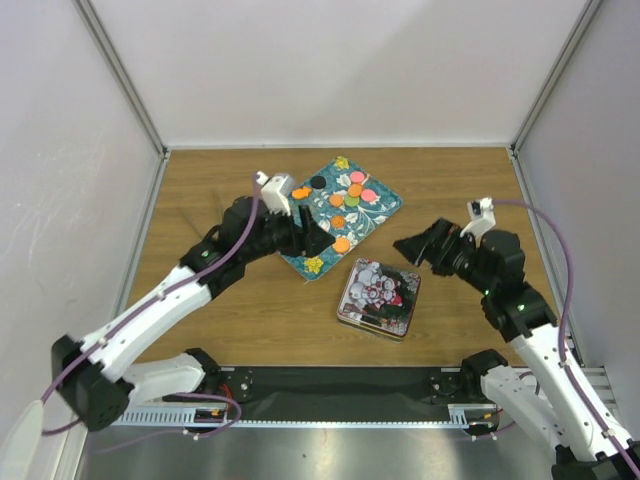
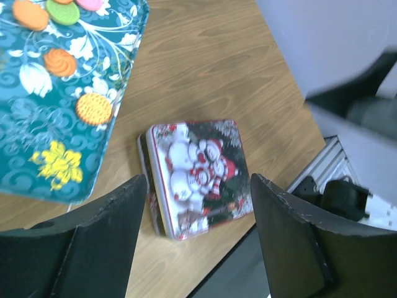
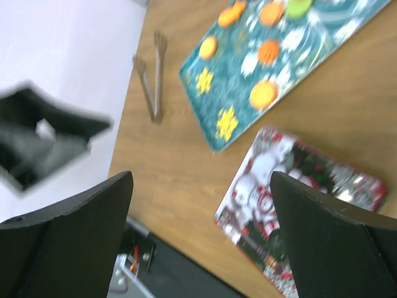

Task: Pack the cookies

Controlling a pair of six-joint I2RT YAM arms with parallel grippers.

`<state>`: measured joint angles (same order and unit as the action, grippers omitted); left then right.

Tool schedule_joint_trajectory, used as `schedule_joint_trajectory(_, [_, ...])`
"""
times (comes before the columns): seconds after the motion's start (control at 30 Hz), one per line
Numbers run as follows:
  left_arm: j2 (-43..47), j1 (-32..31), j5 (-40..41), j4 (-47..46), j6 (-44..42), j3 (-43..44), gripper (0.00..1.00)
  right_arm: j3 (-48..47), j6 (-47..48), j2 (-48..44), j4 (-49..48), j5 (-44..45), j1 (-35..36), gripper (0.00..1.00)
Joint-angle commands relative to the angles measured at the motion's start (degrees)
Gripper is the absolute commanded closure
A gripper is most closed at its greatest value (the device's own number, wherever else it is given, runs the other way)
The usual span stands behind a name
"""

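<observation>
The cookies (image 1: 355,190) are small flat discs, mostly orange with a green, two pink and a black one, lying on the teal floral tray (image 1: 385,210). A closed square tin with a snowman lid (image 1: 378,297) sits in front of the tray. My left gripper (image 1: 315,240) is open and empty above the tray's near corner. In the left wrist view (image 2: 198,248) it frames the tin (image 2: 198,177), with orange cookies (image 2: 94,108) at upper left. My right gripper (image 1: 412,248) is open and empty to the right of the tin. It shows in the right wrist view (image 3: 201,242) with the tin (image 3: 298,205) and cookies (image 3: 263,94).
Wooden tongs (image 3: 152,84) lie on the table left of the tray (image 3: 322,37). White walls enclose the table on three sides. A black strip and metal rail (image 1: 340,385) run along the near edge.
</observation>
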<state>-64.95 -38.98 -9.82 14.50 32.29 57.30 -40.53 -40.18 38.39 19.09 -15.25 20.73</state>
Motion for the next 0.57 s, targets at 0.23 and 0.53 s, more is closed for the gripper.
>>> schedule_joint_trajectory(0.23, [21.43, -0.13, 3.49, 12.21, -9.61, -7.28, 0.24, -12.2, 9.07, 6.35, 10.97, 7.15, -4.47, 0.0])
schedule_joint_trajectory(0.53, [27.33, -0.13, 2.88, 13.45, -12.78, -10.27, 0.23, -10.53, 10.92, 1.69, 11.24, 12.51, -4.56, 0.0])
